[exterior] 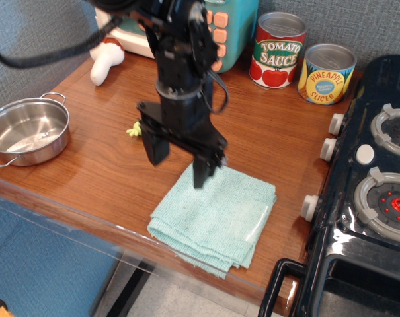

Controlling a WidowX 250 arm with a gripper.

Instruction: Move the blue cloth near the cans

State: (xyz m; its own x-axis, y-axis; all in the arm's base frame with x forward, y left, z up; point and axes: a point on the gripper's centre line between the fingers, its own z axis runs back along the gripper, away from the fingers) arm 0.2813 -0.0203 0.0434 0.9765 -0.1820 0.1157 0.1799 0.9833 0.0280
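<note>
Black claw [178, 162] spread wide, empty, right finger tip over blue cloth [216, 219] far-left edge.

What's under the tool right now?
The tool hangs open over the far left corner of the blue cloth and bare wood table. The arm hides most of a yellow-green toy behind it.

You have the gripper [179, 163] with jaws spread, over the far-left corner of the blue cloth [216, 214]; whether a fingertip touches the fabric cannot be told. The cloth lies flat at the wooden counter's [87, 172] near edge. The tomato sauce can [278, 50] and pineapple can [326, 73] stand side by side at one o'clock from the cloth, well apart from it. A steel pot [26, 130] sits at nine o'clock.
</note>
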